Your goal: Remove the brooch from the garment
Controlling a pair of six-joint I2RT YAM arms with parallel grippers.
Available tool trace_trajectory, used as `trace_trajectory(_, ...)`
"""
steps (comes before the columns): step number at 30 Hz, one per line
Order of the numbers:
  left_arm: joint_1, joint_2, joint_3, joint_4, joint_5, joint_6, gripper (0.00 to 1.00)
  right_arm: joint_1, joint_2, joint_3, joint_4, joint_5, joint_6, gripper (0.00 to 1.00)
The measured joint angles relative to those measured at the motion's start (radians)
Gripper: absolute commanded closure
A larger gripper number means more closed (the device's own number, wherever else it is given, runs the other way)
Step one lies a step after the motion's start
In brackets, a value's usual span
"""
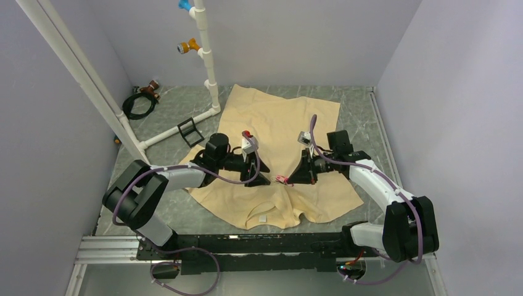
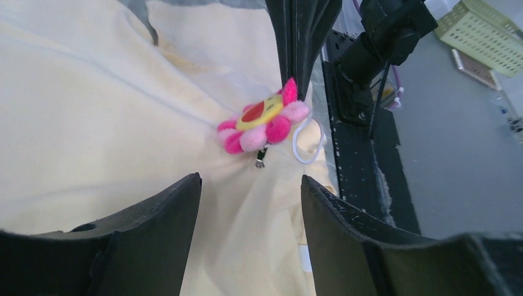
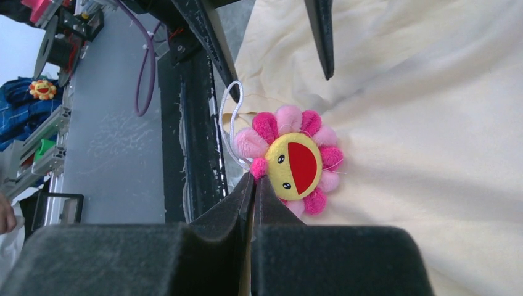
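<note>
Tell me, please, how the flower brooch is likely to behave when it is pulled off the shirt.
The brooch looks plush, so it should be light and squash rather than slip in the right claw. The shirt is thin, wrinkled cloth, so it will probably lift with it unless held down. Its white cord loop looks limp and may snag.

The right end effector (image 3: 253, 179) has its fingers pressed together, their tips nipping a pink petal on the near edge of the brooch (image 3: 299, 161). The brooch is a flower with a yellow face and red mouth, held up above the table. A white cord loop (image 3: 222, 123) hangs beside it. Further left, the left end effector (image 3: 280, 79) has its fingers spread apart.
</note>
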Motion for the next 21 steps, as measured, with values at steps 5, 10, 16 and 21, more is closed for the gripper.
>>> trace_trajectory(5,-0.004,-0.008,-0.005,0.046,-0.001,0.152,0.36,0.0,-0.009,0.0,-0.032,-0.009,-0.044,1.0)
trace_trajectory(10,-0.009,-0.042,-0.012,0.023,-0.011,0.364,0.44,0.0,-0.048,0.0,-0.052,-0.013,-0.098,1.0)
trace_trajectory(16,-0.058,-0.048,-0.048,0.008,-0.055,0.579,0.48,0.006,-0.052,0.0,-0.1,-0.013,-0.167,1.0)
trace_trajectory(21,-0.108,-0.045,-0.066,0.003,-0.093,0.669,0.39,0.014,-0.052,0.003,-0.121,-0.013,-0.198,1.0)
